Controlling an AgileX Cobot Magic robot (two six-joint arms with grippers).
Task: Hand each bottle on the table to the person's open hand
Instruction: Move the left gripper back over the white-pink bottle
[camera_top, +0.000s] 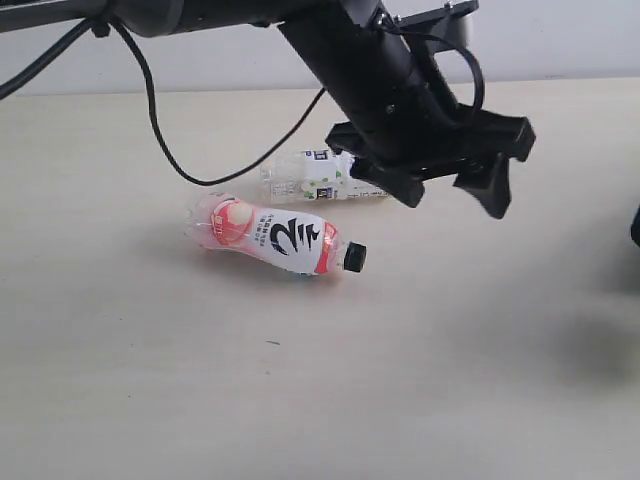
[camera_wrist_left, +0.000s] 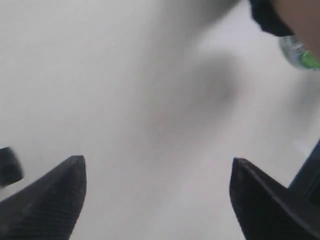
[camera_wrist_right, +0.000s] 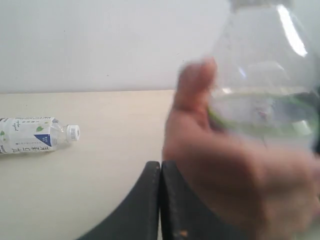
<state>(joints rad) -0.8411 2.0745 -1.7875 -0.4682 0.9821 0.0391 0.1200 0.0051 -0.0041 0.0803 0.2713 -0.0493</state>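
Two bottles lie on their sides on the table (camera_top: 120, 330): a pink-white labelled one with a black cap (camera_top: 275, 238), and behind it a white-labelled one (camera_top: 315, 177). My left gripper (camera_top: 455, 185) hangs open and empty just right of them, above the tabletop; its fingers stand wide apart (camera_wrist_left: 157, 167). My right gripper (camera_wrist_right: 160, 167) is shut on nothing. Right beside it, a person's hand (camera_wrist_right: 220, 165) holds a clear bottle with a green band (camera_wrist_right: 260, 110), also glimpsed as a green-banded bottle (camera_wrist_left: 300, 52). The white-labelled, white-capped bottle (camera_wrist_right: 35, 135) lies far off on the table.
The left arm (camera_top: 350, 50) and its black cable (camera_top: 170, 150) stretch in from the upper left over the bottles. A dark part (camera_top: 635, 225) shows at the right edge. Bare tabletop spreads in front of the bottles and to their left.
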